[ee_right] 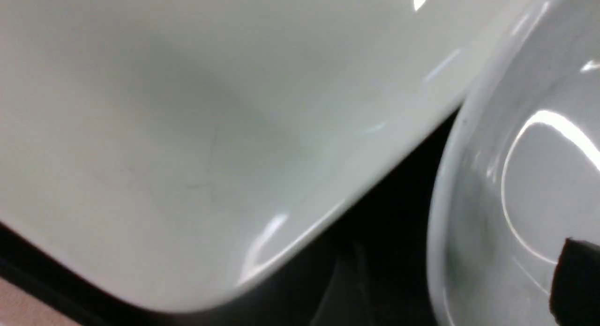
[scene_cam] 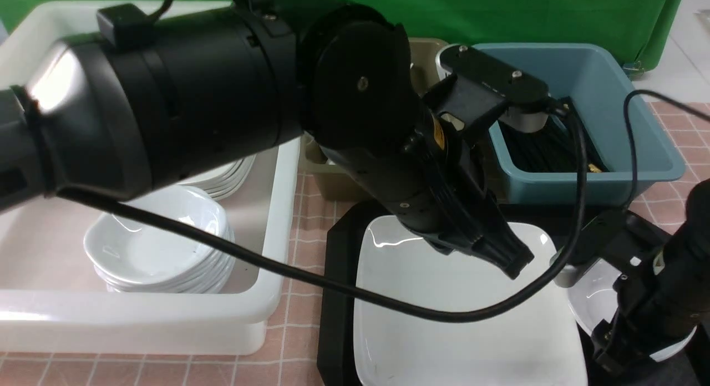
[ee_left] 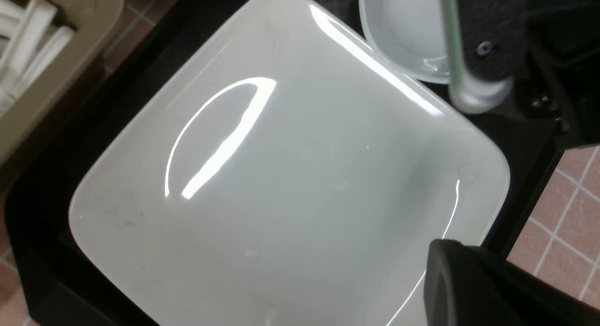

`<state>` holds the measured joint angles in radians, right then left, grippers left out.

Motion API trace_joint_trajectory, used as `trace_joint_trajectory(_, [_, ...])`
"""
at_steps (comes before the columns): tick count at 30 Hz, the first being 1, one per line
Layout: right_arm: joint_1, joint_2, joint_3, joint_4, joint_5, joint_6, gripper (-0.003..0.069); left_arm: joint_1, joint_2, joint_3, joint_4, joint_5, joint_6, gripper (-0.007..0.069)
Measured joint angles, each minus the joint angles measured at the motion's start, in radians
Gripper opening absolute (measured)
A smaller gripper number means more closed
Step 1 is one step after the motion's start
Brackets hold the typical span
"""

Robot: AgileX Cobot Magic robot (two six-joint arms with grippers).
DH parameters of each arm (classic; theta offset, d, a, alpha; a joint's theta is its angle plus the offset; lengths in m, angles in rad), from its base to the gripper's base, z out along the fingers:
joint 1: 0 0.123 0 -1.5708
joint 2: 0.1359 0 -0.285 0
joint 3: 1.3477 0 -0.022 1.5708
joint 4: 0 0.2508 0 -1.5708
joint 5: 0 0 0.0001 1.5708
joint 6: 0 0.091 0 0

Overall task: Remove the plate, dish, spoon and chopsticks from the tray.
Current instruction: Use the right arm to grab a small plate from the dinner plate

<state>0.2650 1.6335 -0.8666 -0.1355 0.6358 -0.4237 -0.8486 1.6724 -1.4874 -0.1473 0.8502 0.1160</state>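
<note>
2 task things show on the tray (scene_cam: 336, 297): plate and dish.

Far left, off the tray, the white bin (scene_cam: 265, 225) on the desk (scene_cam: 299, 330) holds 1 stack of small dishes (scene_cam: 155, 253), with 1 stack of plates (scene_cam: 230, 172) behind it. So the likely drop spot for both lies left of the tray.

The plate (scene_cam: 444, 330) lies flat and fills the tray's left and middle. The left pincer (scene_cam: 511, 261) hangs over the plate's far right part with tips pressed together, empty, slanting down toward the robot's right. It looks clear of the plate.

Behind, the blue bin (scene_cam: 582, 189) holds black sticks with a gold tip, likely the chopsticks (scene_cam: 546, 147), already off the tray.

The dish (scene_cam: 588, 303) sits at the tray's right end, just beside the plate's right rim. The right wrist view shows a thin strip of black tray between them.

The right pincer (scene_cam: 613, 341) is low, right at the dish. 1 fingertip (ee_right: 579, 279) shows over the dish's inside and the other finger shows dimly in the dark gap between plate and dish. The jaws are apart, and the rim is not gripped.

Key relation: the dish lies straight under the right pincer, so the right arm is far nearer. The white bin is on the opposite side, past the plate and the left arm. My read is that the dish goes first, and the carry leftward risks crossing the left arm.
</note>
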Motion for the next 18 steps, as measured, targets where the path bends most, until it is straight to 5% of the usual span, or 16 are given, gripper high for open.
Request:
trace_joint_trajectory(5, [0.000,0.054,0.001,-0.001,-0.032,0.005,0.0540,0.001,0.000,0.000,0.000,-0.011,0.004,-0.0003])
trace_joint_trajectory(11, [0.005,0.059,-0.007,-0.018,-0.050,0.012,0.0265,0.001,0.000,0.000,0.000,-0.015,0.004,-0.0003])
trace_joint_trajectory(18, [0.007,0.040,-0.080,-0.018,0.082,0.034,0.0225,0.001,0.000,0.000,0.000,-0.026,0.002,-0.0003])
